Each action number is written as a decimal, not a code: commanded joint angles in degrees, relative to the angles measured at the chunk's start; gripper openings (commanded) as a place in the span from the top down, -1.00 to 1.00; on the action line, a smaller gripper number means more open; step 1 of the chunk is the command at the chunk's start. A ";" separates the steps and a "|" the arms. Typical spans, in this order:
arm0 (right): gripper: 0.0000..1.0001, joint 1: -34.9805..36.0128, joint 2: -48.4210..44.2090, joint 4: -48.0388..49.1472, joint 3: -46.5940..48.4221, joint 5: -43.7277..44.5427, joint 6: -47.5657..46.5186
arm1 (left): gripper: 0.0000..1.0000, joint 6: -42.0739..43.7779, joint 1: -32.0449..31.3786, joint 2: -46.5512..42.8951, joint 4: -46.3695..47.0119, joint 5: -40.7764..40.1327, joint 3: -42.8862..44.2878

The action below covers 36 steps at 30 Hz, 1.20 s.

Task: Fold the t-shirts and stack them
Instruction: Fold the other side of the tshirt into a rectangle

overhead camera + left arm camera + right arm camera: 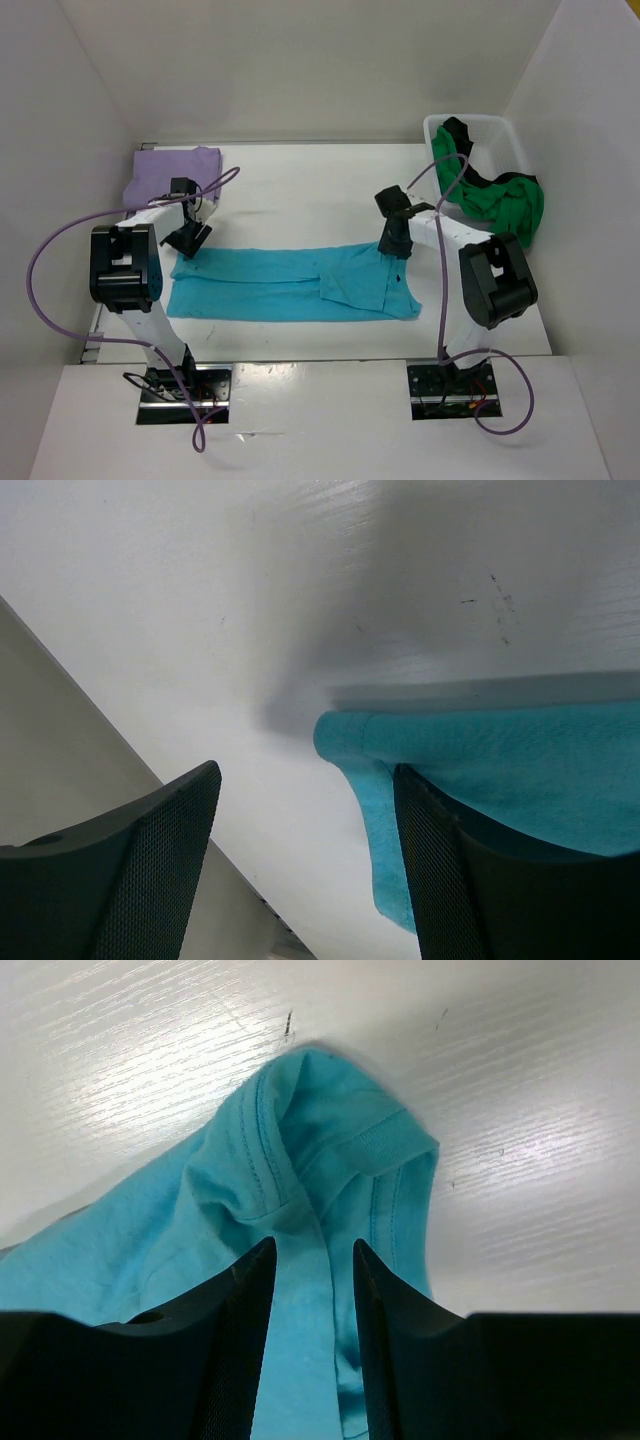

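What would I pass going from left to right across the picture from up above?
lavender shirt → turquoise shirt → white bin

Bright, even white light throughout; the wrist views go soft at their near edges.
From above, the turquoise shirt (290,285) is sharp and flatly lit, with only thin shadows along its near hem. In the left wrist view a broad grey shadow lies on the table (300,190) beyond the shirt's corner. In the right wrist view the table beyond the collar shines, perhaps slightly overexposed.
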 commanded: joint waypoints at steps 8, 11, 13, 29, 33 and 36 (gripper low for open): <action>0.15 0.02 3.43 5.87 1.81 -1.60 -3.85 | -0.55 -1.80 0.50 1.71 0.72 0.10 -0.81; 0.15 0.02 3.95 6.41 1.81 -2.12 -4.47 | -0.55 -1.80 0.50 1.71 0.72 0.10 -1.42; 0.31 0.02 3.95 6.41 1.81 -2.12 -4.47 | -0.55 -1.80 0.50 1.71 0.72 0.10 -1.42; 1.00 -1.12 -3.07 -0.97 0.75 -0.10 1.06 | -0.55 -1.80 0.50 2.23 0.72 -0.42 -1.95; 1.00 -1.65 -4.22 -5.36 -1.00 -0.62 3.00 | -0.55 -2.33 0.50 2.76 0.72 -0.42 -1.95; 1.00 -1.65 -4.22 -7.30 -1.62 -1.68 4.23 | -0.55 -2.33 0.50 2.76 0.72 -0.42 -1.95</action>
